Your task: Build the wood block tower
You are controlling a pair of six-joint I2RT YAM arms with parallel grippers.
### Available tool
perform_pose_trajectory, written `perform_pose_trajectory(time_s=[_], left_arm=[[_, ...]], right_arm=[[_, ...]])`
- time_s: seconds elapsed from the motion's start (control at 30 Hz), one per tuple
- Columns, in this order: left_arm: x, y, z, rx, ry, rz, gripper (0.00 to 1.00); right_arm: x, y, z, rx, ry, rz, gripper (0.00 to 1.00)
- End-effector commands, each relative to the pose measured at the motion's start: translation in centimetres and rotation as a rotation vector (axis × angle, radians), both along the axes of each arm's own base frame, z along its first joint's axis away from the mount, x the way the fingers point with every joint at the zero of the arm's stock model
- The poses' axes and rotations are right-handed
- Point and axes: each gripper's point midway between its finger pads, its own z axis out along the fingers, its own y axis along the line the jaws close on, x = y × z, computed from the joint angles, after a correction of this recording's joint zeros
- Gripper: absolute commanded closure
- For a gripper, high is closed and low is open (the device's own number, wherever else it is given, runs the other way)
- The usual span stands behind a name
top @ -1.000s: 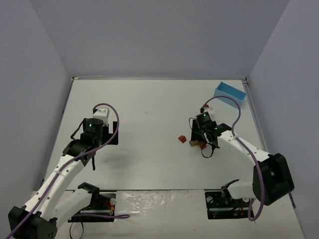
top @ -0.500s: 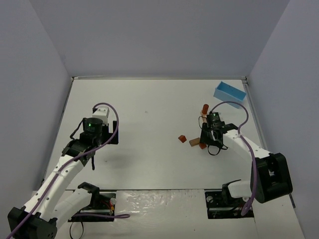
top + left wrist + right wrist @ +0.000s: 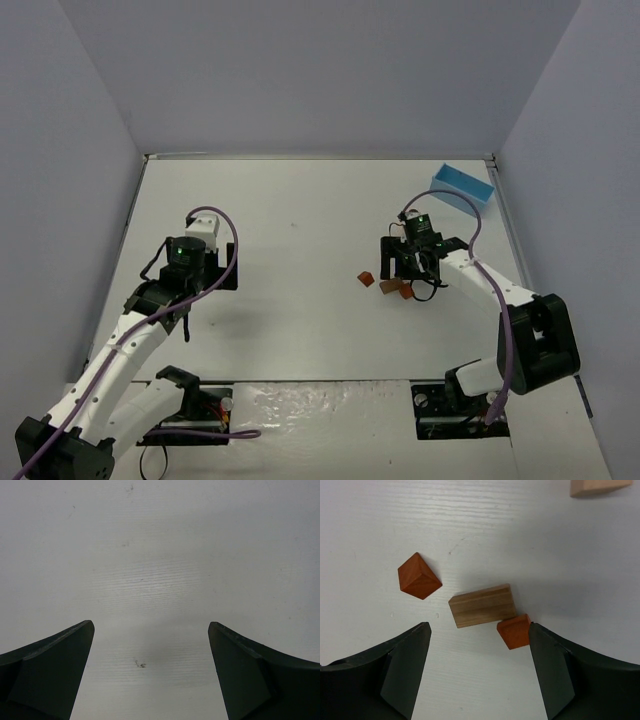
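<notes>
The tower's wooden blocks lie loose and flat on the table, none stacked. In the right wrist view an orange-red block (image 3: pixel 419 576) sits at the left. A tan block (image 3: pixel 481 605) lies in the middle, and a small orange block (image 3: pixel 514 631) touches its lower right corner. Another tan block (image 3: pixel 597 486) shows at the top edge. My right gripper (image 3: pixel 479 625) hangs open just above them, its right finger close beside the small orange block, holding nothing. From above, the small orange block (image 3: pixel 366 279) and the tan block (image 3: pixel 388 288) lie under the right gripper (image 3: pixel 408 268). My left gripper (image 3: pixel 150 625) is open over bare table.
A light blue box (image 3: pixel 461 184) stands at the back right near the wall. Grey walls close in the white table (image 3: pixel 300 200) on three sides. The left arm (image 3: pixel 185 258) hovers over the table's left half, far from the blocks.
My right gripper swung right and then back over the loose blocks, and its jaws have spread wider. The blocks and the left arm have not moved.
</notes>
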Motion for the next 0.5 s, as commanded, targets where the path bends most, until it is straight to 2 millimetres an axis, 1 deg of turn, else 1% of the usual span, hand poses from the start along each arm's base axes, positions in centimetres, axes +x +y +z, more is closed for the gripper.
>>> perform_pose_trajectory(time_s=[0.0,0.07,0.1,0.2,0.37,0.47], left_arm=[[1.0,-0.6,3.1,-0.041,-0.081,-0.004,0.03],[1.0,-0.6,3.2,-0.040,-0.082,-0.003,0.03],[1.0,-0.6,3.2,-0.039,-0.082,-0.004,0.03],[1.0,-0.5,3.1,-0.035,-0.081,-0.001,0.03],[1.0,-0.5,3.1,-0.032,-0.081,0.000,0.03],[1.0,-0.5,3.2,-0.035,-0.082,-0.001,0.03]], right_arm=[[1.2,1.7,-0.5,-0.011,0.008,0.084,0.23],[1.1,2.1,-1.4,-0.031,0.034,0.095,0.23],[1.2,2.2,-1.6,-0.040,0.035,0.095,0.23],[1.2,1.8,-2.3,-0.076,0.046,0.069,0.23],[1.1,1.1,-2.5,-0.097,0.045,0.023,0.26],[1.1,0.6,-2.7,-0.116,0.043,-0.003,0.29]])
